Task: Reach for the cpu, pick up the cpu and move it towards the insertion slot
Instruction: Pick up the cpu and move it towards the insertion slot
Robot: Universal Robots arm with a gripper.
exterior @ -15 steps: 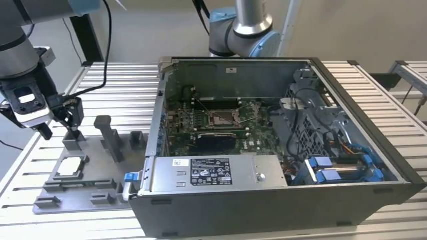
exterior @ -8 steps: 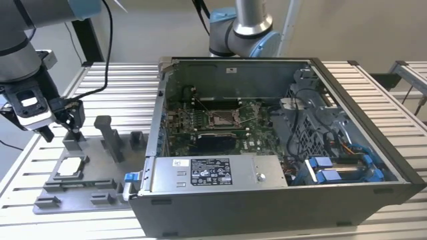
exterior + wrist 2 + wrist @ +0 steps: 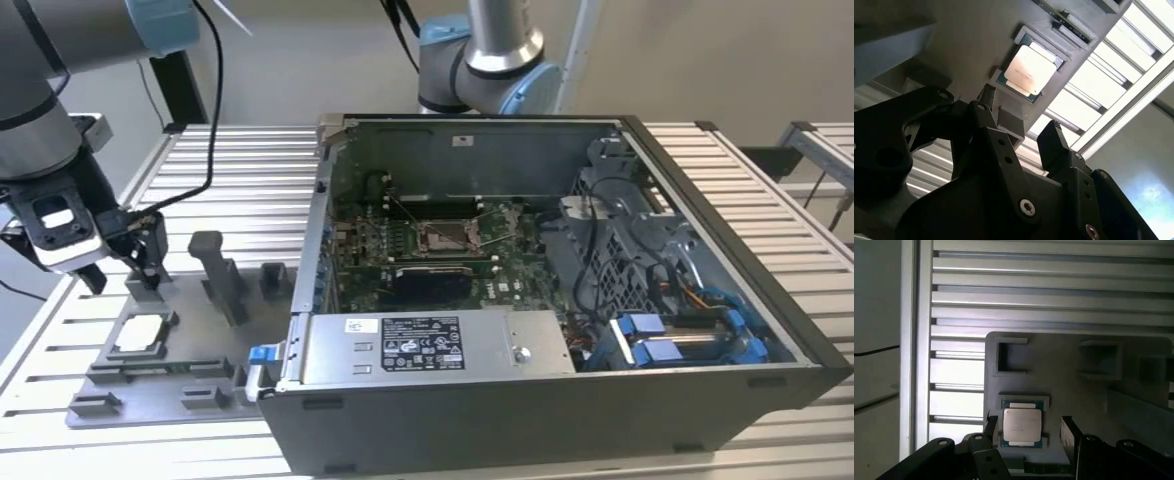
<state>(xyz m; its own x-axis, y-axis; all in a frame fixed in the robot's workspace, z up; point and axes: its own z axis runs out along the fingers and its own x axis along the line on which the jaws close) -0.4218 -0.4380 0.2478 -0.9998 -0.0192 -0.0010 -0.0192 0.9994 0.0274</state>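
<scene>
Slatted aluminium tabletop (image 3: 200, 160) bears a grey plastic fixture plate (image 3: 1064, 370); we see the small square pale-silver cpu (image 3: 1022, 425) lying flat in its recess, black gripper (image 3: 1028, 421) spread wide, empty.

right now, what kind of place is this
Likely a robotics lab bench for PC assembly: an open computer case sits on a slatted metal table, a cpu lies in a grey fixture, and a gripper hangs open above it.

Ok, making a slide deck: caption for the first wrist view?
Open gripper poised over the cpu seated in a recess of the grey fixture.
</scene>
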